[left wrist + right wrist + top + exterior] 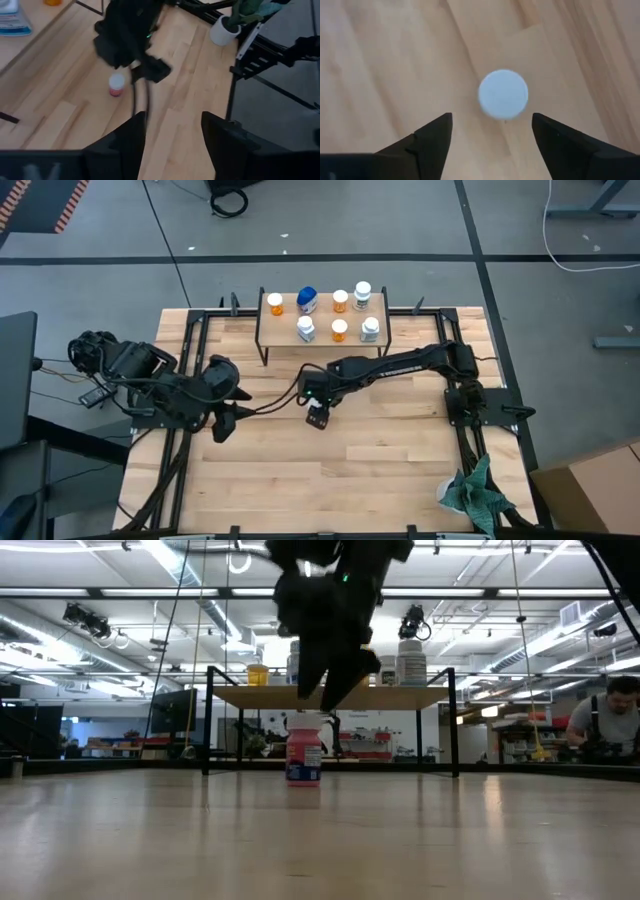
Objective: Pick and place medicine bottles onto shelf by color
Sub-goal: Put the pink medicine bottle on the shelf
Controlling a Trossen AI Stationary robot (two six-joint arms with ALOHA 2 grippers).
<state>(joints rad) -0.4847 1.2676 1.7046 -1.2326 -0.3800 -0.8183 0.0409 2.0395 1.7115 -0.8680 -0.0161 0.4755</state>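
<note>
A pink bottle with a white cap (303,755) stands upright on the tabletop near its middle; it also shows in the left wrist view (116,85) and, cap up, in the right wrist view (503,94). My right gripper (318,413) hangs open just above it, fingers pointing down and touching nothing. The shelf (285,318) at the far edge carries several bottles: orange (275,303), blue-topped (308,300) and white (370,330). My left gripper (222,425) waits open and empty at the table's left, left of the pink bottle.
A white pot with a green plant-like bundle (475,490) sits at the table's near right corner. Black frame rails (455,395) run along the table's sides. A person (610,720) sits in the room beyond the table. Bare wood lies near the front (330,480).
</note>
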